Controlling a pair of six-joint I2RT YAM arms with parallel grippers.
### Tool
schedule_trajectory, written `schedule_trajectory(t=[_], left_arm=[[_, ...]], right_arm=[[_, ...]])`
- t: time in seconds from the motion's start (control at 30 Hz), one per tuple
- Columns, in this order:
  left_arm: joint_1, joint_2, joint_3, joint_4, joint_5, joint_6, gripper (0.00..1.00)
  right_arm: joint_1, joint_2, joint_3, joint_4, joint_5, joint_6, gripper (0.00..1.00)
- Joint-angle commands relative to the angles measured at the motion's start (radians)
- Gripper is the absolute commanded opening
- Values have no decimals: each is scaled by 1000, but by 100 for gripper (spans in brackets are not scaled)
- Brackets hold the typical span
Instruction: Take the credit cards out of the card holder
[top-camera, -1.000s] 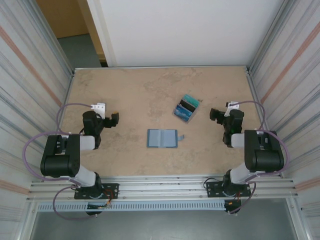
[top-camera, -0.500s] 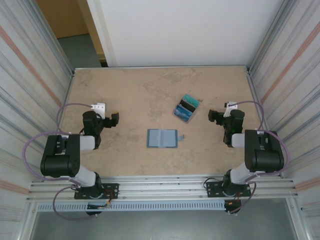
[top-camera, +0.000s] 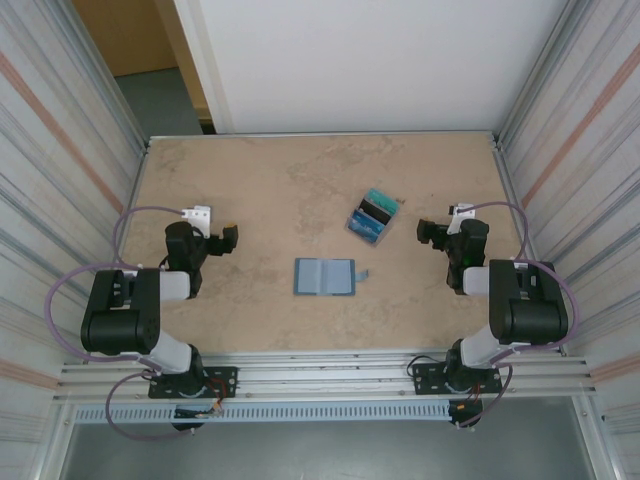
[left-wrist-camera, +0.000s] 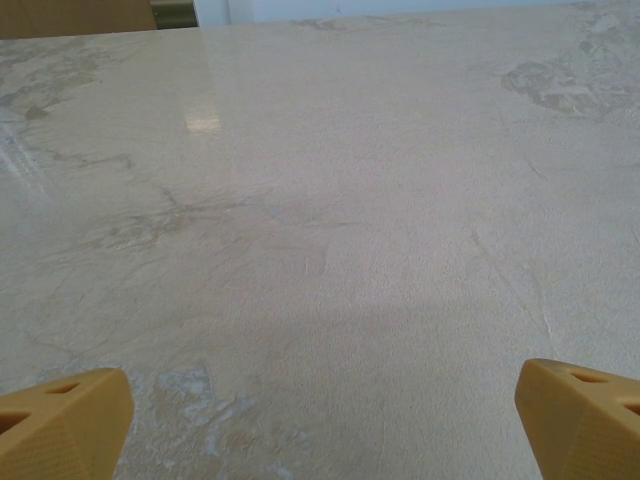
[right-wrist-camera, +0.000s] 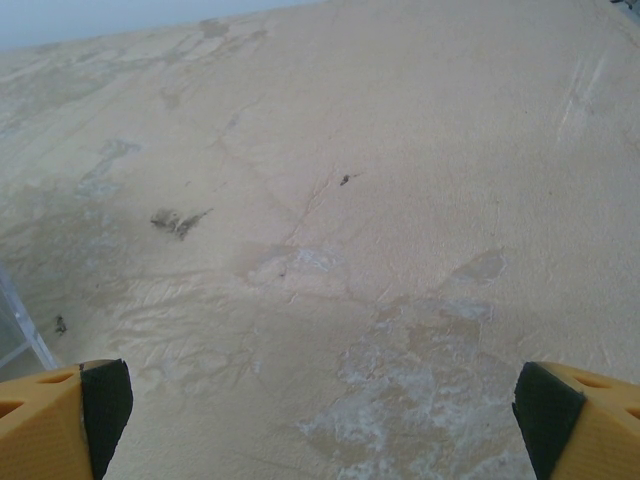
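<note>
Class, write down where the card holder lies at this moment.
In the top external view the card holder lies a little right of the middle of the table, with the credit cards in it.

Table (top-camera: 300, 180): a beige, marble-patterned top, mottled with paler and darker patches, framed by a thin metal edge.
Back edge: a plain white panel (top-camera: 370, 60) stands upright along it.
Left and right edges: ribbed metal walls (top-camera: 60, 150), pale with faint reddish stripes, rise on both sides.
Near edge: grooved aluminium rails (top-camera: 330, 375) run the full width.
Far left corner: a gap beyond it shows a tan wooden surface (top-camera: 125, 35) and grey floor (top-camera: 165, 100).
Surface marks: a small dark fleck (right-wrist-camera: 345, 179) and a smudge (right-wrist-camera: 178, 221) in the right wrist view; a soft glare spot (left-wrist-camera: 203, 122) in the left wrist view.
</note>
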Motion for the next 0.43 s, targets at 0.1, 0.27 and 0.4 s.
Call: schedule_trajectory(t=[0.1,0.27,0.4], left_arm=[[-9,4,14,3,-1,-1,99],[-9,4,15,0,-1,-2,99],[-9,2,10,5,-1,-1,99]], right_arm=[[4,4,12,-9,19,-9,99],[4,3,11,-10,18,-11,99],[8,3,10,-9,24,-11,99]])
